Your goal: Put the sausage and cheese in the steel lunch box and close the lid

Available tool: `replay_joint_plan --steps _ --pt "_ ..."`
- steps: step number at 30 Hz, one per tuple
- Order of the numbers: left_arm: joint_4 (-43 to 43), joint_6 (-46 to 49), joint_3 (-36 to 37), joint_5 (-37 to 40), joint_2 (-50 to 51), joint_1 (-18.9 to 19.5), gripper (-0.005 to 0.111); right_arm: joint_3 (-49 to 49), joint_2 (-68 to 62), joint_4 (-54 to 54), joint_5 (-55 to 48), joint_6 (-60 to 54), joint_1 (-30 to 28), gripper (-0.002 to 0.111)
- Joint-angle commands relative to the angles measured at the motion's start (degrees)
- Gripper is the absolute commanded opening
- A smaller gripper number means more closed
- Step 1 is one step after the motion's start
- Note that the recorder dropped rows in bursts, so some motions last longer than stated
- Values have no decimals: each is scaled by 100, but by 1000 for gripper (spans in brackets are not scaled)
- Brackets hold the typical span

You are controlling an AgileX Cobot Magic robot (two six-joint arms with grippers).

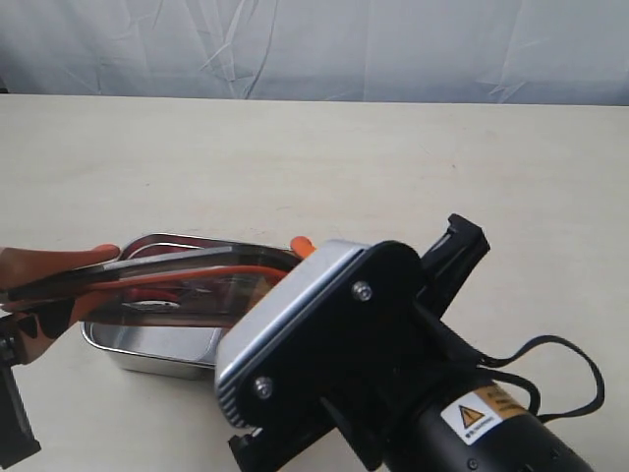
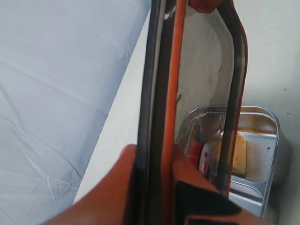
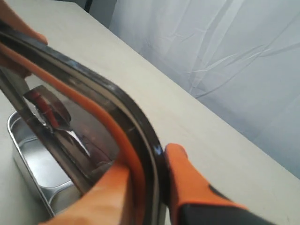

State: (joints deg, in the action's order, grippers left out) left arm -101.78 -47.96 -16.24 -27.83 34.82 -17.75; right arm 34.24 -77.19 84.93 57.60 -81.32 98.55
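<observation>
Closest to the lens was the right arm's black and silver wrist housing, which filled the 5 o'clock part of the exterior view. Both grippers were closed on the lid. The left gripper pinched one end, and the right gripper pinched the rim near a rounded corner. The lid hung over the steel lunch box at 8 o'clock, with its edge above the box rim. Inside lay the cheese and the sausage. A wide table surface stretched toward 12 o'clock.
</observation>
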Motion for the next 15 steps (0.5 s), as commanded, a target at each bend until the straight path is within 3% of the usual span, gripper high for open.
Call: replay_joint_plan --steps 1,15 --pt "184 -256 20 915 -16 45 0 -78 114 1451 1236 -5 -146 -1" --pt "184 -256 20 992 -16 45 0 -78 114 1109 1236 -405 -146 -1"
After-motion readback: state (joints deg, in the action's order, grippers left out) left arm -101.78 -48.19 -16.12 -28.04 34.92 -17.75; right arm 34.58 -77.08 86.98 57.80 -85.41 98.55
